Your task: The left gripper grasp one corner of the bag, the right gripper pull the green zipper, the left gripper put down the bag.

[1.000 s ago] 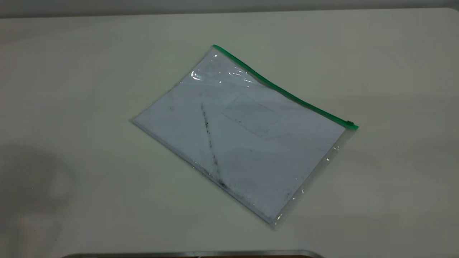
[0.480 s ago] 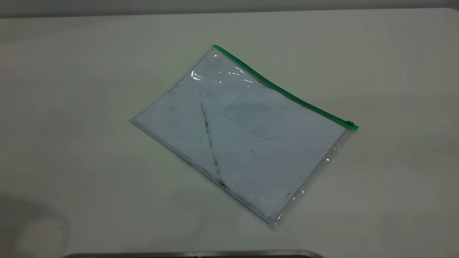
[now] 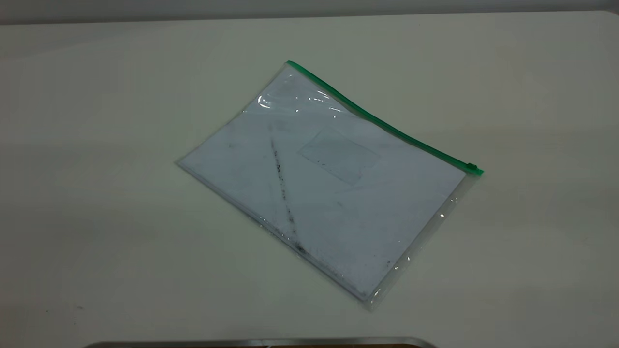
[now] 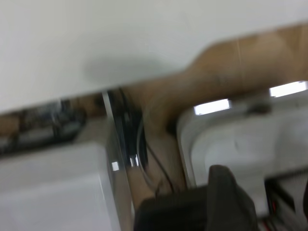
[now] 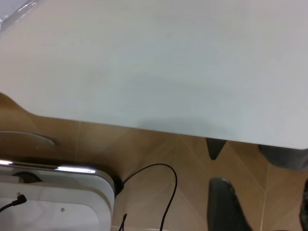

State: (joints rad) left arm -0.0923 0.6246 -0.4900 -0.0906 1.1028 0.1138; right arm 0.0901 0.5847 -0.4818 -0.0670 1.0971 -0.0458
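The bag, a clear flat pouch with white paper, a black smudge line and a label pocket, lies flat on the white table. Its green zipper runs along the far right edge, with the slider tab at the right corner. Neither gripper shows in the exterior view. The left gripper is open and empty, off the table's edge above the floor and white equipment. The right gripper is open and empty, also beyond the table edge; a clear edge of the bag shows far off.
A metal-edged object sits at the table's near edge. A white casing and a black cable lie on the brown floor below the right gripper. White equipment lies below the left gripper.
The dark shadow on the table's near left has slid off toward the near edge and vanished. The bag has not moved.
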